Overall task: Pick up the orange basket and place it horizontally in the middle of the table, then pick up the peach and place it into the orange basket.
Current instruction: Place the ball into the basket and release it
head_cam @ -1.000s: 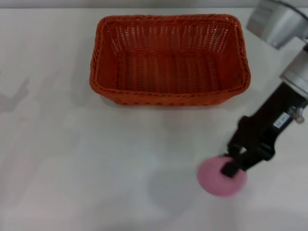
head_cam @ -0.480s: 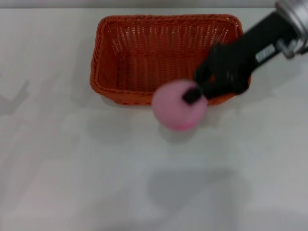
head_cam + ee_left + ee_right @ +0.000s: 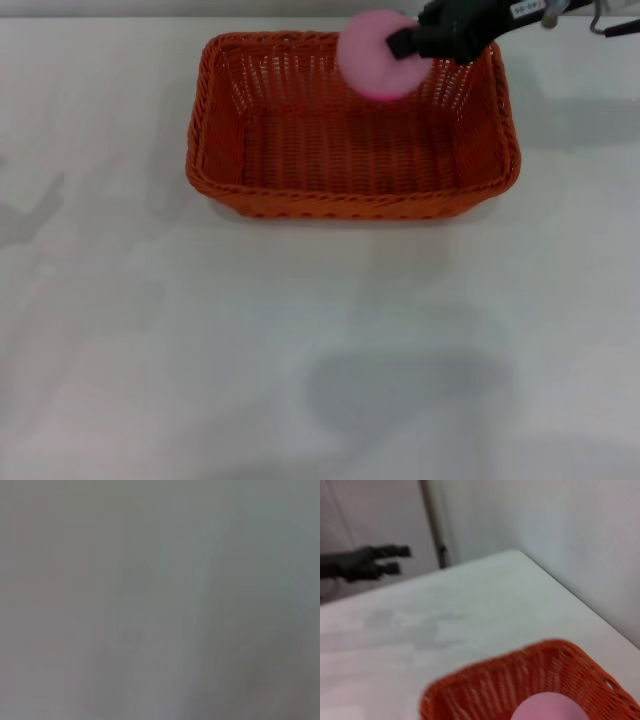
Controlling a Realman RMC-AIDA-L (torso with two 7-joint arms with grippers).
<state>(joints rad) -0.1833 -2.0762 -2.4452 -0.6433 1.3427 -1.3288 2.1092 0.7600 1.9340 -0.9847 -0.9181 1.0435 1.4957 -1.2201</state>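
The orange basket (image 3: 352, 125) is sitting flat on the white table (image 3: 300, 350), lengthwise across it and nearer the far edge than the near one, mouth facing up. Its woven floor is showing bare — nothing is lying in it. The peach (image 3: 380, 54) is hanging in the air over the basket's far rim, toward the far right corner of the basket, not touching the weave as far as the head view is showing. The right gripper (image 3: 408, 42) is reaching in from the table's far right corner and is clamping the peach from its right side, its dark fingers (image 3: 400, 42) pressing against the pink skin. In the right wrist view the peach (image 3: 547, 707) is showing as a pink dome in front of the basket's (image 3: 485, 690) woven inside. The left gripper (image 3: 380, 560) is sitting idle off the table's left edge, seen only from the right wrist camera — its two dark fingers are standing a little apart, holding nothing. The left wrist view is giving only a grey blur.
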